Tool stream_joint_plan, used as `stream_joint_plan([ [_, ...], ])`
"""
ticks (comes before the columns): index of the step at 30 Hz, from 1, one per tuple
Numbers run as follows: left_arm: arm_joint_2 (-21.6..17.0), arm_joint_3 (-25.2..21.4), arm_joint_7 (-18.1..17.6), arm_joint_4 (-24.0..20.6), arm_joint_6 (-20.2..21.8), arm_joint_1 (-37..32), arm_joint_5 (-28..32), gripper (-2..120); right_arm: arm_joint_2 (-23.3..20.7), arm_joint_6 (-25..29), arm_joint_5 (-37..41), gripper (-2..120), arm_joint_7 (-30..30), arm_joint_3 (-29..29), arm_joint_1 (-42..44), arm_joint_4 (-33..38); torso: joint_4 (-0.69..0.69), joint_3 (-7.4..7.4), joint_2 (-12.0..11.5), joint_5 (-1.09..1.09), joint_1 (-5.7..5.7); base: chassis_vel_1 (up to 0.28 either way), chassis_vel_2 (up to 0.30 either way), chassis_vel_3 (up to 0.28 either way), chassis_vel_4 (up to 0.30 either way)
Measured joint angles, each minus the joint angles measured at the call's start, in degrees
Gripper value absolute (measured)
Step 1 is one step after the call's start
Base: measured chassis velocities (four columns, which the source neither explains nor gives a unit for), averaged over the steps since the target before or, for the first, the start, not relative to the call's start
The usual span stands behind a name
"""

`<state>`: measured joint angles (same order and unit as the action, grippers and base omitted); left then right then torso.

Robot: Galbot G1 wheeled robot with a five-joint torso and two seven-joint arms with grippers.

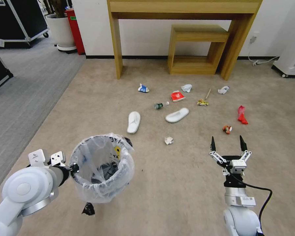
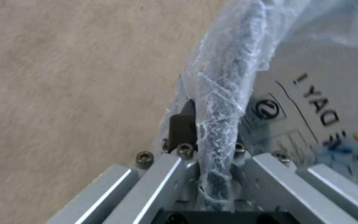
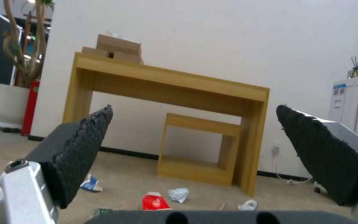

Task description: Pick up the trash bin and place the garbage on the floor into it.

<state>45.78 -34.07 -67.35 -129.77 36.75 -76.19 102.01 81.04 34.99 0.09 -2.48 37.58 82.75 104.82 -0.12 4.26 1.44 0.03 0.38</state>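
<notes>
Two end effectors | left (image 1: 74,168) pinching trash bin (image 1: 101,170) rim, fingers mostly hidden | right (image 1: 227,144) spread

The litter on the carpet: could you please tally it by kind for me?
Slippers: 2
Tissue wads: 3
Wrappers: 3
Cup: 1
Carton: 1
Bottle: 1
Stick: 1
Total: 12

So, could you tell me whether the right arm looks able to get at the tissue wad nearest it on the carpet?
Probably yes. The right gripper is open and empty, the tissue wad lies on bare carpet just to its left, and nothing stands between them. The left gripper holds the bin well clear.
</notes>
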Motion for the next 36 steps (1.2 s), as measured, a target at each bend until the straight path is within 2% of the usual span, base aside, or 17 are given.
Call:
stream_joint_plan([
  [5,0.9,0.5,-0.2,-0.2,-0.1,-0.4,-0.4,0,-0.3,-0.3,-0.1,100,-0.3,0.1,-0.2,0.3,0.0,0.01,0.0,-0.02,0.01,-0.103,0.102,0.122,-0.095],
  [15,3.0,1.3,0.0,-1.8,-0.1,-1.7,-1.4,0,-0.7,-0.7,0.6,100,-0.2,0.6,0.4,0.7,0.0,-0.02,0.0,-0.02,-0.02,0.014,-0.02,-0.013,0.013],
  [36,1.9,-1.6,-0.8,-3.1,0.0,-5.0,-1.9,0,-1.2,-0.1,1.1,100,0.2,1.0,1.7,1.6,0.0,-0.01,0.0,-0.03,-0.01,0.0,0.0,0.0,0.0],
])
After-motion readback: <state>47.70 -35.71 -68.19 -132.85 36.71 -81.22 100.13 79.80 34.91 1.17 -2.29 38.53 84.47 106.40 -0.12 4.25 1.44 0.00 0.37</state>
